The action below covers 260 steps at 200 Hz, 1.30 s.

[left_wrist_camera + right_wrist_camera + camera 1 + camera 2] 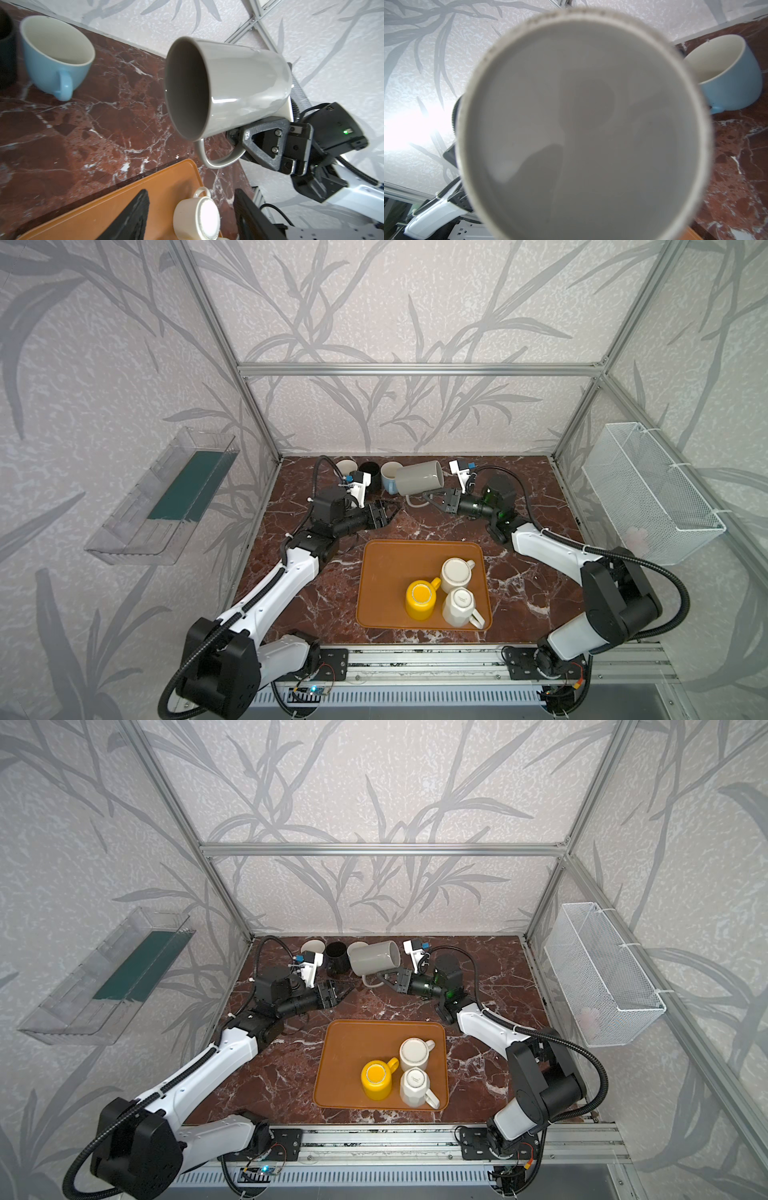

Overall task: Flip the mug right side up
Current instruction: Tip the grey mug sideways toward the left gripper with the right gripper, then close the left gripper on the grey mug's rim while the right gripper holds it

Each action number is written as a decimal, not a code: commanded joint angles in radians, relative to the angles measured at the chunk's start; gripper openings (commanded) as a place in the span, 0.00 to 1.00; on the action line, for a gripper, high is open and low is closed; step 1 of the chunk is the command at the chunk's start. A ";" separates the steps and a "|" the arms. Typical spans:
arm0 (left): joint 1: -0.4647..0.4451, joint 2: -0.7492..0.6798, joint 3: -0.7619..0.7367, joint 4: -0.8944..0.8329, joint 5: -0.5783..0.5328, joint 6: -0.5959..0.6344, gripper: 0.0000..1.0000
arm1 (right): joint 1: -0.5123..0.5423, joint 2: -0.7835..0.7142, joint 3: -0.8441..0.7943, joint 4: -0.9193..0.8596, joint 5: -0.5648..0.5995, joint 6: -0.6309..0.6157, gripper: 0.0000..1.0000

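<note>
my right end effector (432, 497) clamped on handle (216, 160) of grey mug (417, 483). mug off worktop (291, 593) near back edge, on its side. i judge flip half done. handle grip lets wrist roll it. left end effector (392, 508) open, empty.

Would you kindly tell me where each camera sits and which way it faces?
Top views: overhead at the front, looking down over the table; both arms, the left gripper and the right gripper show.
Left wrist: on the left arm, facing the mouth of the grey mug; its open jaws show.
Right wrist: on the right arm, close against the base of the grey mug; its jaws are hidden.
Shared: both wrist views show the grey mug and the blue cup.
</note>
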 commanded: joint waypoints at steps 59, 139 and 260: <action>0.022 0.142 -0.009 0.532 0.289 -0.292 0.62 | -0.004 0.035 0.032 0.444 -0.075 0.169 0.00; 0.022 0.189 0.001 0.675 0.338 -0.386 0.44 | 0.037 0.059 0.052 0.469 -0.104 0.150 0.00; 0.024 0.194 -0.016 0.828 0.366 -0.476 0.27 | 0.057 0.136 0.066 0.634 -0.134 0.237 0.00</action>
